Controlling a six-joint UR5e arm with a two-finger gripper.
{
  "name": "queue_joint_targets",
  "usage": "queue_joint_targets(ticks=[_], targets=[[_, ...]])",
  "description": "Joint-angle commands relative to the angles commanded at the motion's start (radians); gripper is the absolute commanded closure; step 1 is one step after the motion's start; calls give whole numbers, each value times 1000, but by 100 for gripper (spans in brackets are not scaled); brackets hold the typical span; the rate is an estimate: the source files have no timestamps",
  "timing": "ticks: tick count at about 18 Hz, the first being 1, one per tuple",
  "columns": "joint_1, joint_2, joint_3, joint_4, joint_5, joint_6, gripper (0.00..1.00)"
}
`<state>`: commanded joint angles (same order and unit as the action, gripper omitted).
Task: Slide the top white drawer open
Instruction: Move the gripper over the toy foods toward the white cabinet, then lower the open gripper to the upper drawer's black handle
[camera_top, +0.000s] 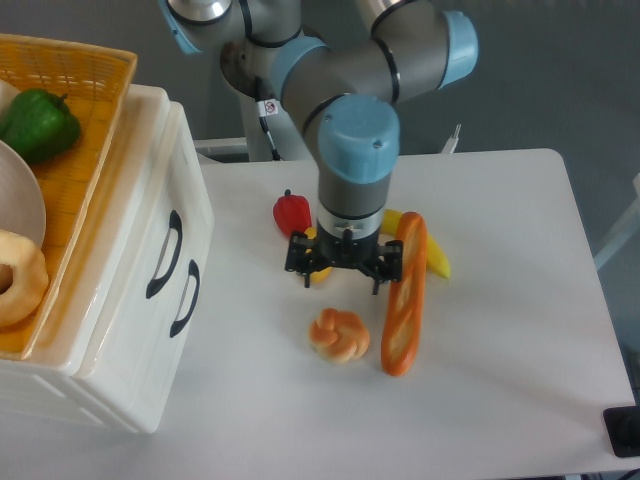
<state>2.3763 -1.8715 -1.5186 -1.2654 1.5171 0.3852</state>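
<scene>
Pincer (343, 271) spread, empty — yellow pepper (311, 268) mostly hidden beneath, top white drawer (166, 253) unopened

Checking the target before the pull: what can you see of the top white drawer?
The top white drawer is a glossy cream-white box, the upper of two in the cabinet, looking like glazed ceramic or plastic. One curved black handle sits on its front. It looks shut, its front level with the lower drawer. An orange basket rests on the cabinet above. The gripper is well away; nothing touches the handle.
</scene>
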Motion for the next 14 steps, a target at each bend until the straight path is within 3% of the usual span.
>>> queue_joint_targets(ticks=[4, 8, 14], targets=[[-14, 5, 2, -51, -21, -32, 0], [-5, 20, 12, -109, -133, -106, 0], [-15, 21, 14, -141, -204, -131, 0]])
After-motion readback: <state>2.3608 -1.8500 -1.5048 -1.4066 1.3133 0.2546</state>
